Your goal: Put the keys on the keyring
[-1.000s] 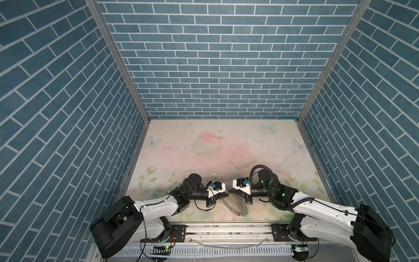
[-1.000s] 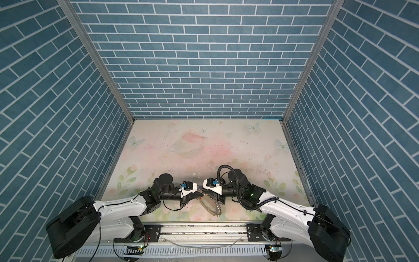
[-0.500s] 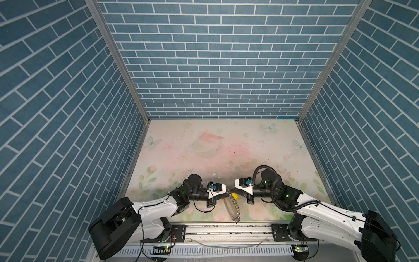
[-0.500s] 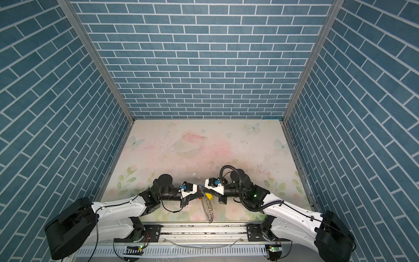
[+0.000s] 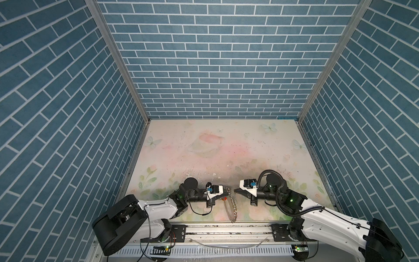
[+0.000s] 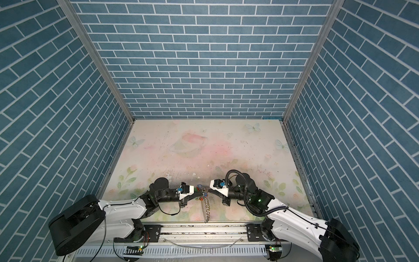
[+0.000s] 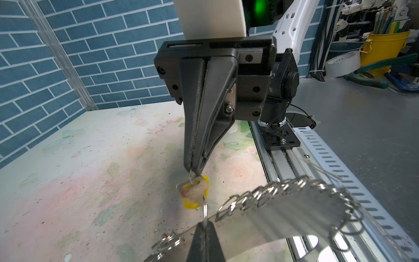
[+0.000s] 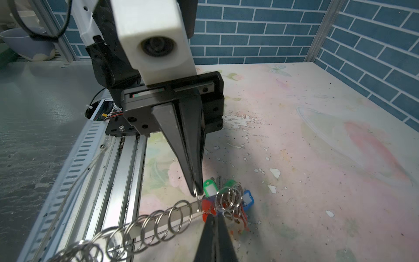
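We judge the job partly done: our left fingers [image 7: 197, 247] pinch one silver wire ring [image 7: 205, 211] on the flat dark grey oval keyring plate [image 7: 294, 208], where red, green and blue plastic-tagged keys [image 8: 209, 188] seem already strung, while our right fingers [image 7: 215, 102] pinch the yellow-tagged small dark metal key [image 7: 192, 192] just beside that ring, seemingly not yet threaded on.

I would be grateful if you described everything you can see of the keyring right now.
The keyring is a flat grey plate, metal by its look, with a curved rim strung with many small silver wire rings. The left tool, shut, pinches one rim ring and holds that end up off the table. From there the plate runs toward the front rail, edge-on in both top views. Tagged keys, green, red and blue, cluster among the rings at the held end.
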Controlling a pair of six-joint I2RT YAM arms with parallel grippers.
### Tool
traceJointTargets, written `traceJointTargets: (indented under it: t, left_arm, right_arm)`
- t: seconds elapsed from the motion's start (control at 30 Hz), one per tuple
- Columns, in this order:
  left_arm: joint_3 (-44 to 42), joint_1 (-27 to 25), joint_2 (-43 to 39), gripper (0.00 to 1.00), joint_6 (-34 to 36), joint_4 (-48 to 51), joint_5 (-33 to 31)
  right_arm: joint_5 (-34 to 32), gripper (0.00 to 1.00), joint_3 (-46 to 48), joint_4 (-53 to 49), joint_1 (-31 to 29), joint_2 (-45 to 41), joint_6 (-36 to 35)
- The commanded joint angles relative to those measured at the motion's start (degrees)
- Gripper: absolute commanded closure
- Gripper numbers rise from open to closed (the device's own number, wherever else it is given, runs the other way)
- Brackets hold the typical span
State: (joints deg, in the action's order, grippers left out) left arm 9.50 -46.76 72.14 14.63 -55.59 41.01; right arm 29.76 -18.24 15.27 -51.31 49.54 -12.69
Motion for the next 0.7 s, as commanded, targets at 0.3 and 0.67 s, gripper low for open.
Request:
traceJointTargets:
  t: [0.3,0.67]
  left_arm:
    - [0.6,0.7,2.4,1.00,-7.4,-12.0,-1.0]
    - [-1.6,0.9,8.7,1.00,-11.4,-24.9,-2.7]
  right_arm:
    - [-0.2,1.00,5.2,10.8,0.1,0.7,1.0]
    - [0.6,1.00,5.5,19.0,0.5,3.0,2.3]
